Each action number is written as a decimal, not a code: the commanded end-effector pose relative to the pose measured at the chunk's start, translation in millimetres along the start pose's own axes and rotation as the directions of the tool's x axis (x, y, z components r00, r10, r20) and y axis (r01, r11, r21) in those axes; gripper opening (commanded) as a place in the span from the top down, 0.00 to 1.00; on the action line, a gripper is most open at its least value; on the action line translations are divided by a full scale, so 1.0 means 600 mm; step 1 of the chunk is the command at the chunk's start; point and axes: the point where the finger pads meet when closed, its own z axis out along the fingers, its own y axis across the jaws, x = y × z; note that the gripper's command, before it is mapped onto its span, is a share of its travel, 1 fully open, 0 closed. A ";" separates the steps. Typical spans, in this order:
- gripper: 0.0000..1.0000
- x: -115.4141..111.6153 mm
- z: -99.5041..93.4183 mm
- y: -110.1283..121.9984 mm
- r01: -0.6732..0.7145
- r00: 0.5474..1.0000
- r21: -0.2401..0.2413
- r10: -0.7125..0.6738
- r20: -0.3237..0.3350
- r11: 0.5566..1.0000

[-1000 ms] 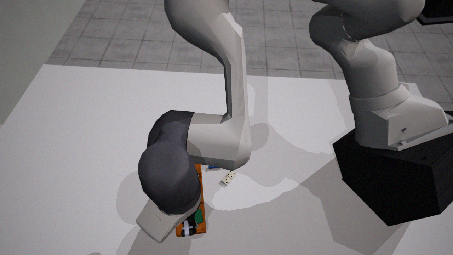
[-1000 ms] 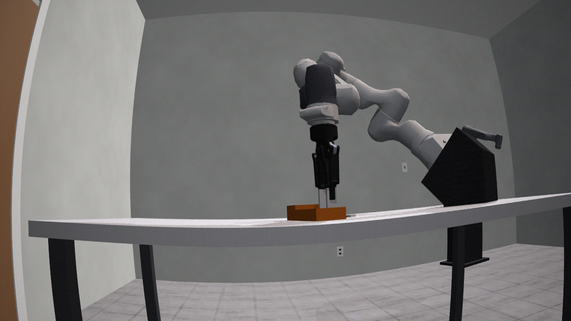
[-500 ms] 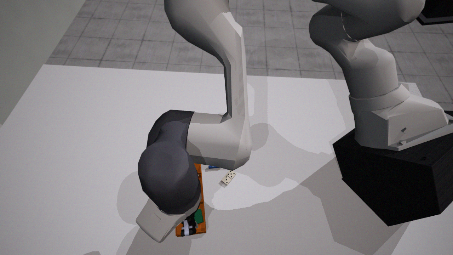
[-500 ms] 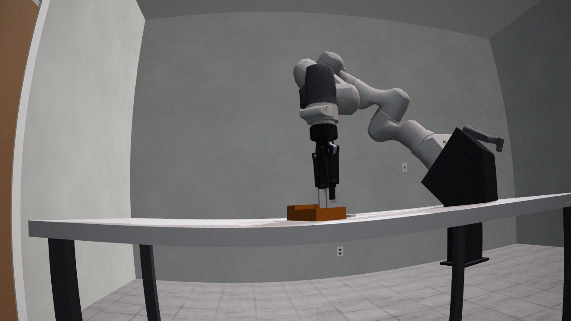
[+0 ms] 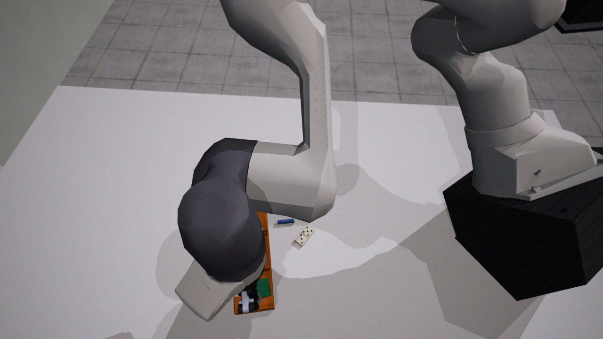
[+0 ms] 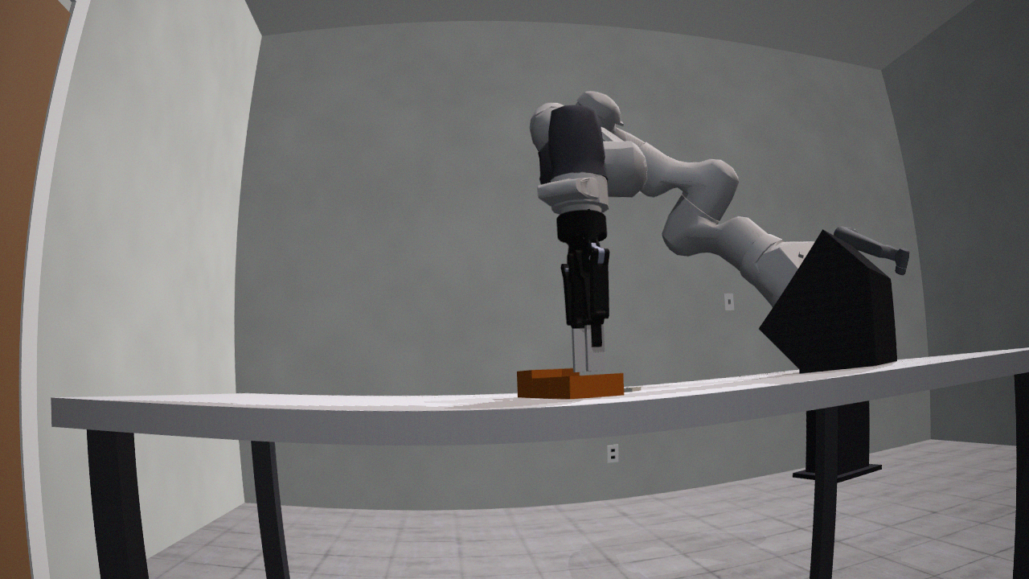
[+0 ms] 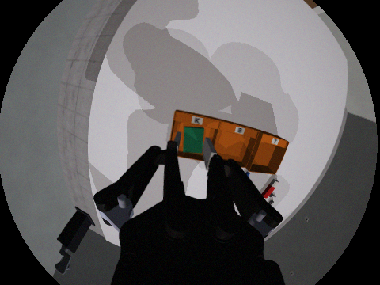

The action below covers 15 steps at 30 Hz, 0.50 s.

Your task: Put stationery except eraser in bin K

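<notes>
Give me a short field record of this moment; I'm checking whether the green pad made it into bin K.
end effector: open, holding nothing, just above the K end
green pad: lying in the compartment marked K, free of the fingers
bin: orange, three compartments, standing on the table
outside bin: domino and blue stick, on the table beside it
</notes>
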 end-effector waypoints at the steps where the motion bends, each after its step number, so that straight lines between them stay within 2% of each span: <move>1: 0.72 -0.003 -0.006 0.001 0.005 1.000 -0.004 -0.005 0.004 1.000; 5: 0.72 -0.003 -0.015 0.001 0.005 1.000 -0.004 -0.005 0.004 1.000; 10: 0.72 -0.003 -0.052 0.001 0.005 1.000 -0.004 -0.005 0.004 1.000; 15: 0.72 -0.003 -0.052 0.001 0.005 1.000 -0.004 -0.005 0.004 1.000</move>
